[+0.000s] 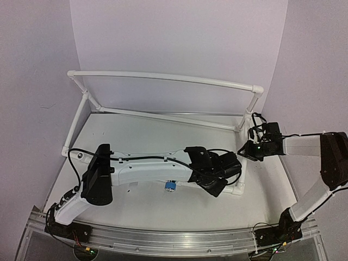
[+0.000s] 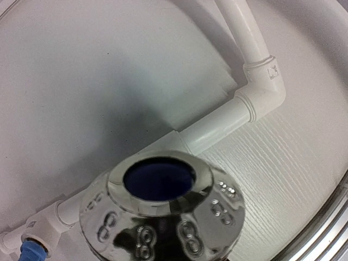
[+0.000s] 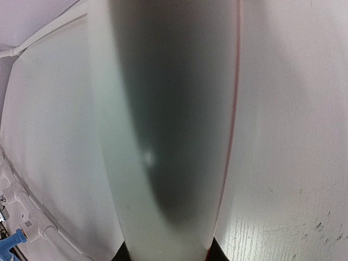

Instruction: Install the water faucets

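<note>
The left claw is clenched on a chrome-ended faucet; its shiny rounded end, with a dark blue round opening, fills the lower middle of the wrist view. Raised marks on the chrome look like 8s. A light blue faucet is plugged into the white pipe frame beside this claw, on its arm's side. The stamp on the elbow fitting ahead is unreadable. The right claw grasps the right side pipe of the frame, which hides much of the tabletop from it

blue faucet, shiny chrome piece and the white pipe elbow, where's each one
blue faucet (image 1: 170, 186), top view, its blue body
shiny chrome piece (image 2: 163, 217), left wrist view, its mirrored side below the dark hole
white pipe elbow (image 2: 267, 92), left wrist view, the outer bend
</note>
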Tool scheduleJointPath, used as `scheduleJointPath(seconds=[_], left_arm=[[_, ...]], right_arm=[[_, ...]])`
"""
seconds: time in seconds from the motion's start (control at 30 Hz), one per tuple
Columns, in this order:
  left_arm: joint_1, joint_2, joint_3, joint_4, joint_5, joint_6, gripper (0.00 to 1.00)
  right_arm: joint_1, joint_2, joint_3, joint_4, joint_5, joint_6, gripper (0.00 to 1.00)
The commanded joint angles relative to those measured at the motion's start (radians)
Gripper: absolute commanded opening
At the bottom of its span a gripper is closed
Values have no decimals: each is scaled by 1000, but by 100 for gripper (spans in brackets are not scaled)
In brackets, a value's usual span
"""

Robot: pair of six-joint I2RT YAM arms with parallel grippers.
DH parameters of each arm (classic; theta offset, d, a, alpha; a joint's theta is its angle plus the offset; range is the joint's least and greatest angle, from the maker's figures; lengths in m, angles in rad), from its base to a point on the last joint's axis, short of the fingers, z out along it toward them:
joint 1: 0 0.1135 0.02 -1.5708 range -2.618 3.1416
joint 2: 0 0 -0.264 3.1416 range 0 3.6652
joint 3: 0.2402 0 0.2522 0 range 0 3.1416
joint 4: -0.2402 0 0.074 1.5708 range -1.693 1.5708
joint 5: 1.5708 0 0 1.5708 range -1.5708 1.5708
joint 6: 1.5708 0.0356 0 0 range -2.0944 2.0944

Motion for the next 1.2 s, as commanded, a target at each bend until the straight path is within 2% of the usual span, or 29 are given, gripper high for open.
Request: scheduleJointPath(seconds=[0.0,0.27,0.47,0.57,0.77,1.0,1.07,1.1,1.17], left_arm=[[-3,144,-30,-27,278,203,0],[-4,146,-14,-89,292,404,0],[-20,231,181,-222,267,498,0],[-45,242,205,-235,234,537,0],[-68,232,224,-257,125,548,0],[-68,88,103,-173,45,485,0],[-68,32,55,-130,32,470,0],[-68,2,36,-103,31,470,0],[-68,-48,-13,-48,35,470,0]], right_arm=[[102,18,15,-23,-277,46,0],[102,13,14,-23,-283,35,0],[101,19,15,-23,-282,37,0],[101,26,17,-23,-281,40,0],[102,36,20,-23,-274,42,0],[102,33,22,-23,-271,40,0],[102,33,30,-25,-275,35,10],[101,28,36,-25,-277,33,22],[98,18,46,-26,-281,31,55]])
